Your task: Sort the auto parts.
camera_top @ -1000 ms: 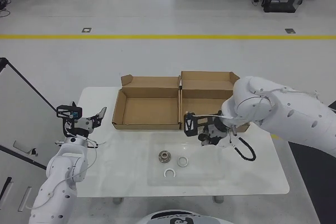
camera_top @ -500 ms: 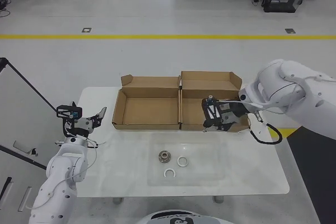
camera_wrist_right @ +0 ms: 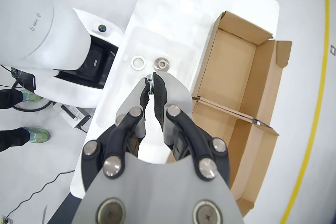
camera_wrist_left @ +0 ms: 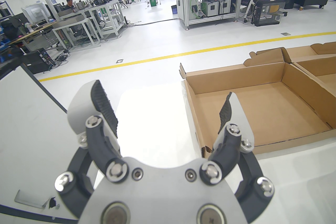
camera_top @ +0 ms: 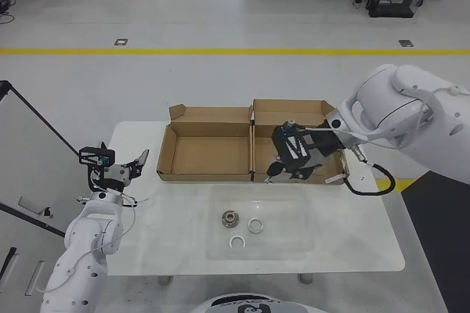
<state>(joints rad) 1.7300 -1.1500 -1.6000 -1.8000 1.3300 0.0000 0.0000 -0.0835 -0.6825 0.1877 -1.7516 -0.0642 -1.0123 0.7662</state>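
Observation:
My right gripper [camera_top: 274, 170] hangs over the front left part of the right cardboard box [camera_top: 294, 129]. It is shut on a small threaded metal part [camera_wrist_right: 150, 83], which sticks out past the fingertips of the gripper [camera_wrist_right: 150, 79]. On the table lie a metal hub [camera_top: 231, 217] and two white rings. The right wrist view also has the hub [camera_wrist_right: 161, 64] and one of the rings [camera_wrist_right: 138, 63]. My left gripper [camera_top: 135, 163] is open and holds nothing [camera_wrist_left: 162, 96]. It stays at the table's left end, beside the left box [camera_wrist_left: 262, 104].
The two open boxes stand side by side at the back of the table, the left box [camera_top: 207, 155] with a bare floor. The loose parts rest on a clear tray [camera_top: 298, 242] near the front edge. A slanted panel [camera_top: 23, 156] stands left of the table.
My right arm has swung from the table in front of the right box to over that box, keeping hold of the threaded part. The left arm has not moved.

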